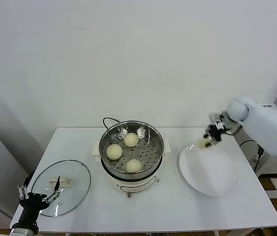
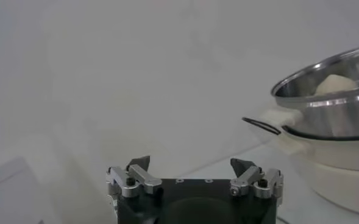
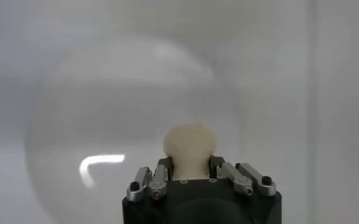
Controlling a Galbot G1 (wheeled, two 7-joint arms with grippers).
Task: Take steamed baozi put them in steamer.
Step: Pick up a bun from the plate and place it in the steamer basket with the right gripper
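Note:
The steel steamer [image 1: 156, 139] stands mid-table on its cream base, and three cream-white baozi lie on its perforated floor: one at the back [image 1: 131, 139], one at the left [image 1: 114, 151], one at the front [image 1: 134, 165]. My right gripper [image 1: 208, 141] hangs over the far left rim of the white plate [image 1: 217, 182], shut on a fourth baozi [image 3: 189, 146] that bulges out between the fingers [image 3: 163, 167]. My left gripper [image 1: 38, 197] is held well above the table's left front corner, open and empty [image 2: 190, 164].
A round glass lid [image 1: 74, 184] with a white handle lies flat on the table's left side, just beside my left gripper. A black cord [image 1: 107, 120] loops behind the steamer. The white wall stands close behind the table.

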